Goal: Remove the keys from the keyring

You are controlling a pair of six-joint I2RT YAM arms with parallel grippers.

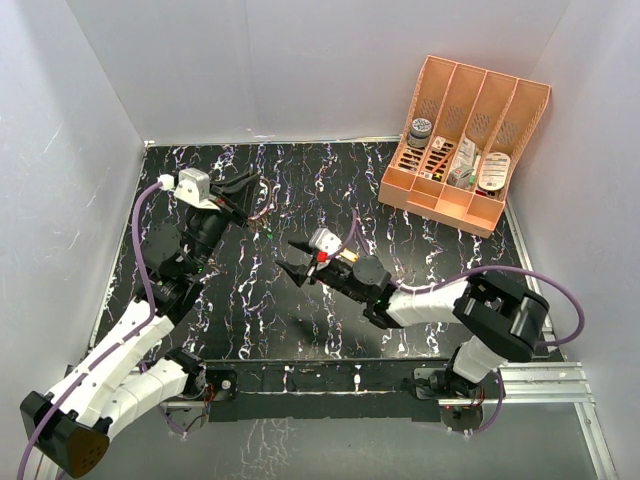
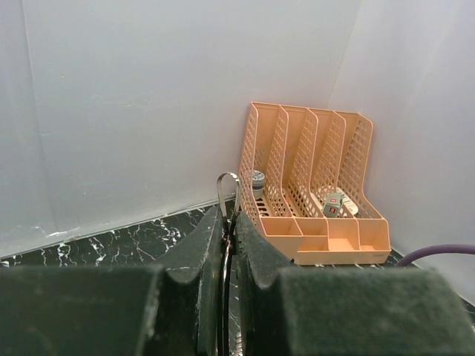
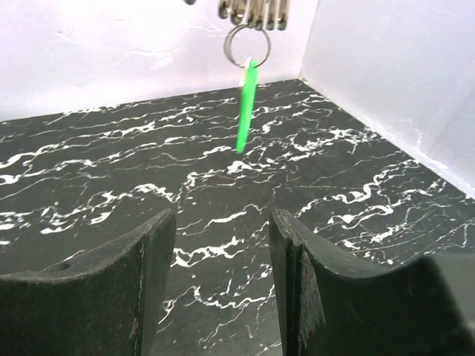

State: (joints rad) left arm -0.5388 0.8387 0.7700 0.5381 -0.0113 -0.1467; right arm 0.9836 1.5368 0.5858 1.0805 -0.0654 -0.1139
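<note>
My left gripper (image 1: 250, 200) is raised over the far left of the table and shut on the keyring (image 2: 226, 187); the thin silver loop sticks out between its pads (image 2: 208, 237). In the right wrist view the keyring (image 3: 247, 44) hangs at the top centre with the bright green key (image 3: 245, 107) dangling from it, clear of the table. A small pale yellow bit shows at the top of the green key; I cannot tell if it is the yellow-orange key. The green key is a tiny speck in the top view (image 1: 272, 232). My right gripper (image 1: 295, 258) (image 3: 223, 230) is open and empty, pointing at the key from a short way off.
An orange file organiser (image 1: 465, 130) (image 2: 312, 185) with small items in its slots stands at the far right corner. White walls close in the black marbled table (image 1: 330, 330) on three sides. The right arm's purple cable (image 1: 520, 275) loops over the right side.
</note>
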